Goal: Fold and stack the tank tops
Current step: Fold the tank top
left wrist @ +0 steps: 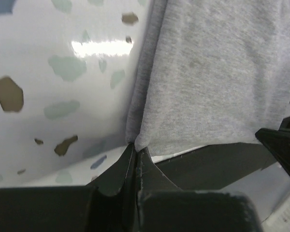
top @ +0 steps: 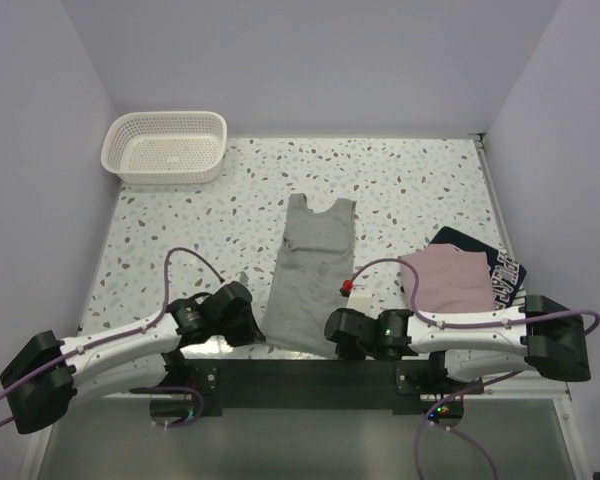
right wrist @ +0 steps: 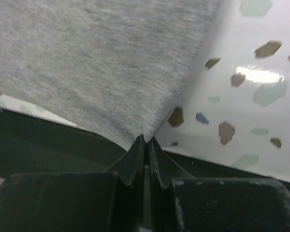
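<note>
A grey tank top lies flat and lengthwise in the middle of the table, straps at the far end. My left gripper pinches its near left hem corner; in the left wrist view that gripper is shut on the grey cloth. My right gripper holds the near right hem corner, and the right wrist view shows it shut on the grey fabric. At the right, a folded pink tank top rests on a navy lettered tank top.
A white lattice basket stands at the far left corner. A small red-and-white part of my right arm shows beside the grey top's right edge. The table's black front edge runs just under both grippers. Purple walls enclose the speckled table.
</note>
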